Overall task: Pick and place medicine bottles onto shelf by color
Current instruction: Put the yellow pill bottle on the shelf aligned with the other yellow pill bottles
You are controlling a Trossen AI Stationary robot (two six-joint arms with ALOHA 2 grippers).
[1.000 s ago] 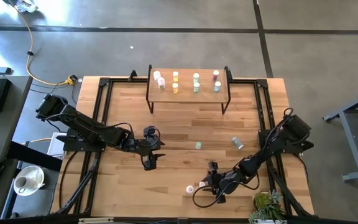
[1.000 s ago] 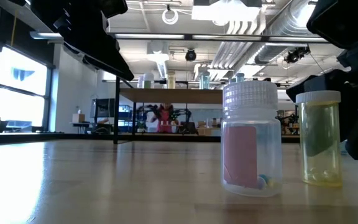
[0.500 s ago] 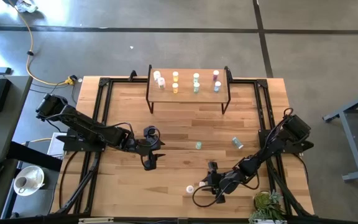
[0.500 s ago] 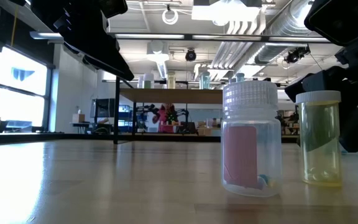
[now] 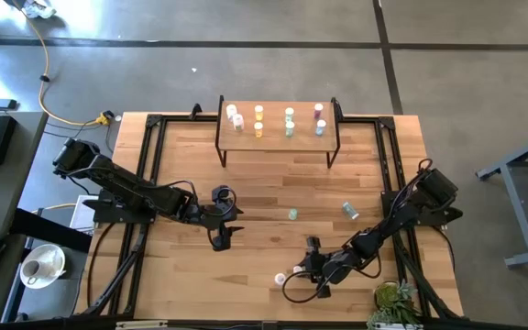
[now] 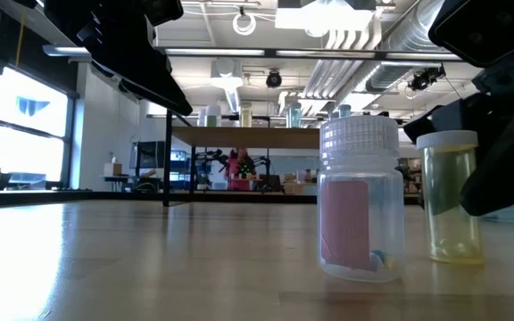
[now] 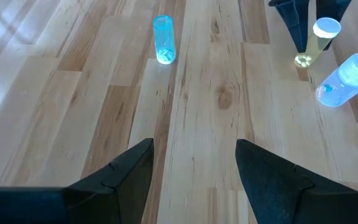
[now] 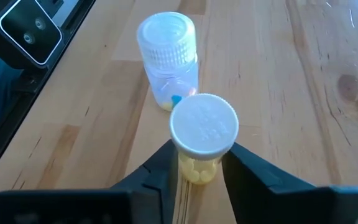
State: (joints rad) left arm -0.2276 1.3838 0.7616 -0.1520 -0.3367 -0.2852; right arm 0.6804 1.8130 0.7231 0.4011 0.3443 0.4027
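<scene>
Yellow bottle (image 8: 201, 144), white cap, stands upright near the desk's front edge w/ the right end effector (image 8: 197, 163) closed round it: one dark finger (image 8: 161, 165) pressed on each side of the body, just under the cap. In the low view the same yellow bottle (image 6: 452, 198) has its base on or barely off the desk (image 5: 264, 188); can't tell which. Just beside it, not touching, stands a clear bottle w/ pink label (image 6: 360, 199), ribbed white cap, a blue pill or two at its bottom; it sits on the desk-edge side of the yellow one.

Further out toward the desk middle: a teal bottle (image 5: 292, 214) and another teal bottle (image 5: 349, 211) to its right, apart from each other, the second lying tilted.

Shelf (image 5: 278, 136) at the back edge carries 8 bottles in 4 pairs by colour, left to right: white (image 5: 235, 115), orange/yellow (image 5: 258, 121), green (image 5: 289, 122), then a purple-and-teal pair (image 5: 319, 118).

Left end effector (image 7: 194, 171) hovers over bare wood left of centre, fingers spread wide apart, nothing between them.
</scene>
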